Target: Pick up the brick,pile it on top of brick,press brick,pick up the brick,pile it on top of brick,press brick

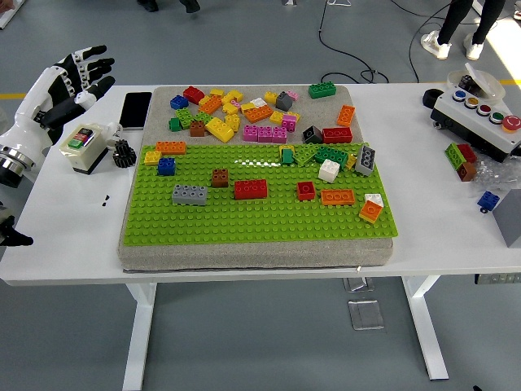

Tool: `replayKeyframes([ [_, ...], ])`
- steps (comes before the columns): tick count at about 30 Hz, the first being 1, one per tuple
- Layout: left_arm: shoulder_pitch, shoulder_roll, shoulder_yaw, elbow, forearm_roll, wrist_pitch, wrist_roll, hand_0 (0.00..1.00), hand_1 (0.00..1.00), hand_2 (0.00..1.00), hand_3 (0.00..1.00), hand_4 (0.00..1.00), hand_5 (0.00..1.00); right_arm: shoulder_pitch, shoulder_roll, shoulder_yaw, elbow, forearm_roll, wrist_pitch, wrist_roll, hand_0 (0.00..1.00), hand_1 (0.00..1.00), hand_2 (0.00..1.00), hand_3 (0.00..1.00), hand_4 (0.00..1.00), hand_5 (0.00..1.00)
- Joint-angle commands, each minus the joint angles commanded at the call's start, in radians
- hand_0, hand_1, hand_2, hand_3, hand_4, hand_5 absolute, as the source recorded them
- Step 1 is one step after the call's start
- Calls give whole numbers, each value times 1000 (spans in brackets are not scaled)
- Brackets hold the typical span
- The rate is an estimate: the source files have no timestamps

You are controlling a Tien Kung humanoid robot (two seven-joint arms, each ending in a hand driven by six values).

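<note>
A green baseplate [260, 224] lies on a grey pad on the white table. On it stand a red brick [251, 189], a grey brick [189, 194], a brown brick [220, 177], a small red brick [305, 191], an orange brick [337, 196] and a blue brick [166, 166]. A heap of loose bricks [252, 114] in many colours lies on the pad behind the plate. My left hand [77, 77] is raised at the far left, fingers spread, holding nothing. My right hand is out of view.
A small box with red and green buttons [83, 145] and a black gear [123, 153] sit left of the pad. A black phone [135, 110] lies behind them. A button console [480, 118] and several loose bricks [462, 159] are at the right. A person's legs [456, 24] show at the top right.
</note>
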Motion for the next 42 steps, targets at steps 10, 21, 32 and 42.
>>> replayKeyframes([
  [10,-22,16,55,-1,229,-14,-51,941,844,796,784,877,482,-1,2,-1,0,4,-4,2,755,686,732,741,998,636],
  [21,-60,25,167,14,655,-48,-148,864,794,747,630,765,233,-3,2,-4,0,11,-7,1,755,686,732,739,998,636],
  [32,-125,20,295,72,808,-49,-184,864,808,792,824,846,206,-2,1,-8,0,15,-8,2,754,686,733,740,998,636],
  [42,-192,-18,376,170,848,-16,-195,931,889,886,898,866,219,0,1,-12,0,19,-9,4,754,686,732,738,998,637],
])
